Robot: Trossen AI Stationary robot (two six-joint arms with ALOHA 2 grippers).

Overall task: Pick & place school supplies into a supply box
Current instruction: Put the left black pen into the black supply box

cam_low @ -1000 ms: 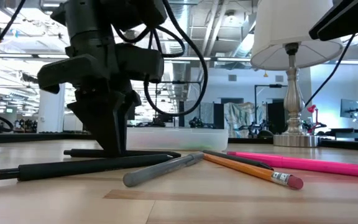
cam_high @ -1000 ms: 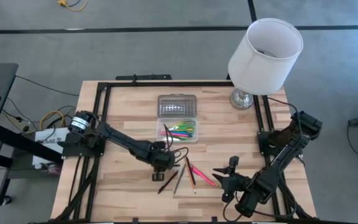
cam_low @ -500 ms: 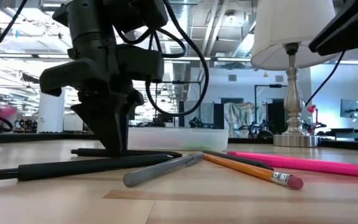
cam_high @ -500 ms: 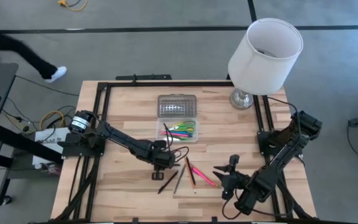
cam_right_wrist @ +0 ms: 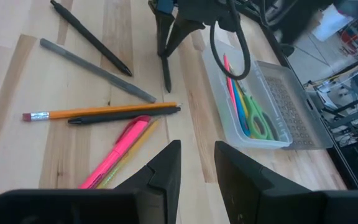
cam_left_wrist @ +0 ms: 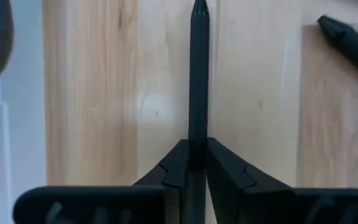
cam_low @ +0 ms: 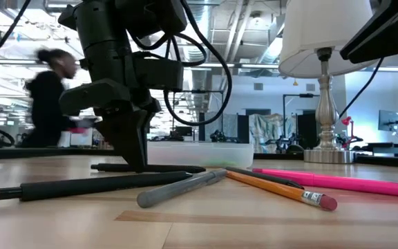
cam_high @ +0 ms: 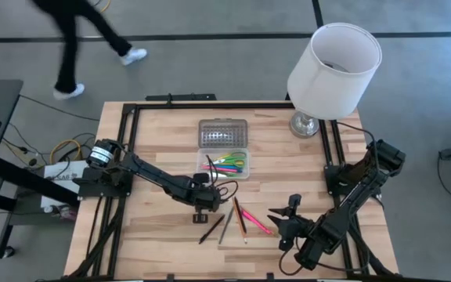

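A thin black pen (cam_left_wrist: 197, 74) lies flat on the wooden table, and my left gripper (cam_high: 203, 213) stands over it, shut on it. The low view shows this pen (cam_low: 171, 168) resting along its length. The supply box (cam_high: 223, 165) sits just beyond it with its ribbed lid (cam_high: 223, 133) folded open; green, pink and yellow supplies lie inside. Another black pen (cam_high: 211, 229), a grey pen (cam_high: 225, 225), an orange pencil (cam_high: 240, 219) and a pink highlighter (cam_high: 257, 222) lie loose on the table. My right gripper (cam_right_wrist: 197, 163) hovers open near the highlighter, holding nothing. My left gripper pinches the black pen's shaft (cam_left_wrist: 197, 140) between its two fingers, about mid-length as the low view shows. The fingers come from above, pointing steeply down, and lie across the pen. The pen stays level, lying on the table.
A white-shaded lamp (cam_high: 331, 74) stands at the table's far right corner on a metal base (cam_high: 305, 124). Black frame rails (cam_high: 131, 125) run along the table's edges. A person walks across the floor beyond the far edge.
My left gripper has shut on the black pen while shifting a little sideways, its wrist turning slightly. The pen still lies on the table. A person has walked past behind the table.
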